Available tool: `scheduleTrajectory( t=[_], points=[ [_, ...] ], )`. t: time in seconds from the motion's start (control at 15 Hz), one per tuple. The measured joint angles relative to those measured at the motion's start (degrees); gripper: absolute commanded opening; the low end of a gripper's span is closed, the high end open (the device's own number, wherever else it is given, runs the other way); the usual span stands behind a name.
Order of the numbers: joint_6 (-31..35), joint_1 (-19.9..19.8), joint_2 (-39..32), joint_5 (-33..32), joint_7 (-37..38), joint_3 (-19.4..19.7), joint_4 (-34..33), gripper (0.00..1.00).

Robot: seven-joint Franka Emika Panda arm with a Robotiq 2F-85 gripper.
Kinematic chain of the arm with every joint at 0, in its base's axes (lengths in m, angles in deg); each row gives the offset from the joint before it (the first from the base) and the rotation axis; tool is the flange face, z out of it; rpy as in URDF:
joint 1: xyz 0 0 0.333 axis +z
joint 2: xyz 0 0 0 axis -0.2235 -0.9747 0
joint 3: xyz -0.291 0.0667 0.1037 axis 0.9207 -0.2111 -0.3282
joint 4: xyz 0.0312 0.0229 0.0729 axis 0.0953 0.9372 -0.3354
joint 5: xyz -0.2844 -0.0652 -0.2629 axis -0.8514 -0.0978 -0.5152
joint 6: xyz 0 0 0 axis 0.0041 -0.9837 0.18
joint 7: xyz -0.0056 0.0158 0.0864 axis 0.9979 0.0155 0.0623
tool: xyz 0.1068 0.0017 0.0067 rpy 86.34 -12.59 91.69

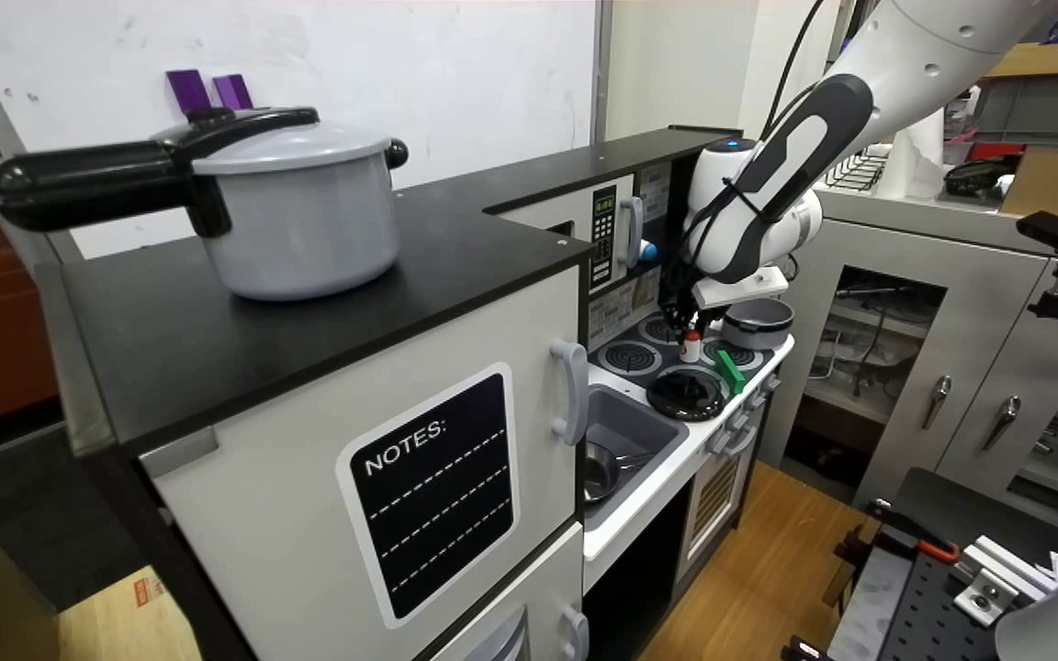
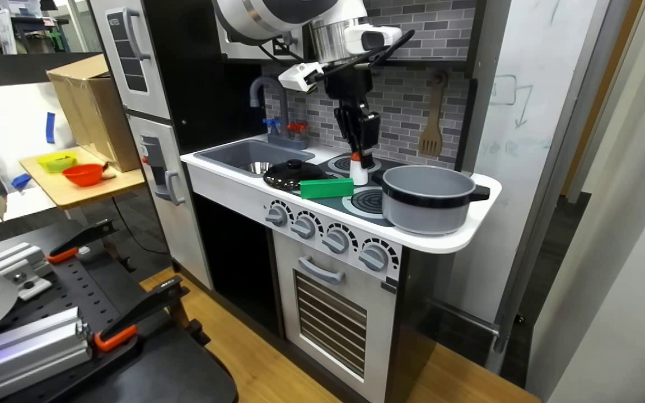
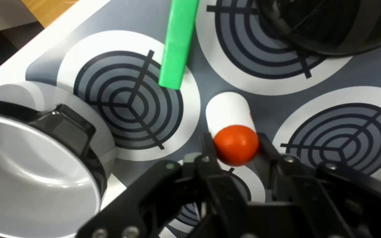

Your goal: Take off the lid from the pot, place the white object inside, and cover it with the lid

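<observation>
The white object (image 3: 228, 110) is a small bottle with a rounded orange-red top, standing on the stove between the printed burners. Around that top, my gripper (image 3: 235, 142) is shut, one finger against each side. In an exterior view the gripper (image 2: 361, 157) reaches straight down to the white object (image 2: 359, 176), whose base appears to rest on the stove. The grey pot (image 2: 426, 217) with a black band stands uncovered at the stove's end, and its visible interior holds nothing in the wrist view. A shiny black lid (image 2: 293, 174) lies on the stove beside the sink.
A green block (image 2: 326, 188) lies close to the bottle, between lid and pot. The sink (image 1: 639, 427) holds a metal pan. A lidded grey pressure cooker (image 1: 304, 220) stands on the higher counter. Behind the stove, a wooden spatula (image 2: 431, 131) hangs on the brick-pattern wall.
</observation>
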Motion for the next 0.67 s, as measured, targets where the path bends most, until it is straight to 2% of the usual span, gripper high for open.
scheduleTrajectory(
  t=[0.67],
  points=[
    [0.03, 0.06, 2.40, -0.05, -1.10, 0.76, 0.13, 0.09]
  ],
)
